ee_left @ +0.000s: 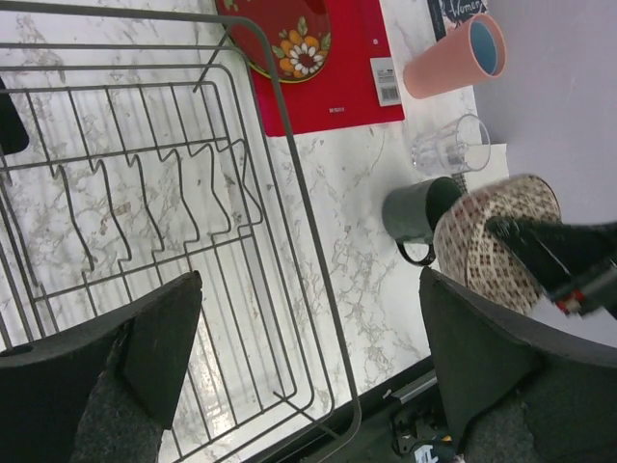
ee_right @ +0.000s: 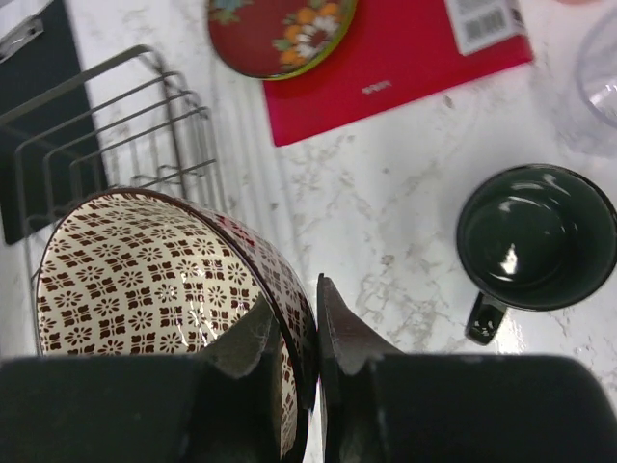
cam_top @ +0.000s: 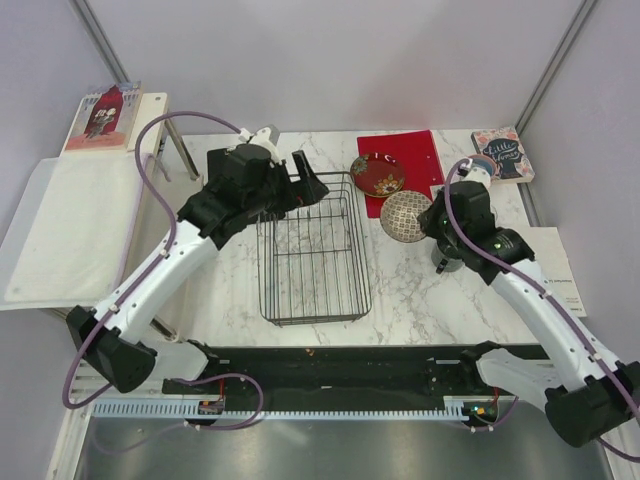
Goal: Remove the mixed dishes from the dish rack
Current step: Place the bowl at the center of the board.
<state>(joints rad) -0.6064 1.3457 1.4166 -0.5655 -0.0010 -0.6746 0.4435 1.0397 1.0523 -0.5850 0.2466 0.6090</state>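
Note:
The black wire dish rack (cam_top: 312, 250) stands mid-table with no dishes in it; it also shows in the left wrist view (ee_left: 174, 222). My left gripper (cam_top: 305, 185) is open and empty above the rack's far end (ee_left: 308, 289). My right gripper (ee_right: 294, 309) is shut on the rim of the beige mesh-patterned bowl (ee_right: 145, 280), held right of the rack (cam_top: 403, 215). The dark red patterned plate (cam_top: 377, 174), with a lime-green edge under it, lies on a red clipboard (cam_top: 412, 150). The grey mug (ee_right: 535, 236), clear glass (ee_left: 448, 147) and pink cup (ee_left: 453, 58) stand on the table to the right.
A book (cam_top: 503, 152) lies at the back right and another (cam_top: 103, 115) at the back left. A white board (cam_top: 70, 225) sits off the left side. Papers (cam_top: 560, 270) lie at the right edge. A black clipboard (ee_right: 43, 106) lies beyond the rack.

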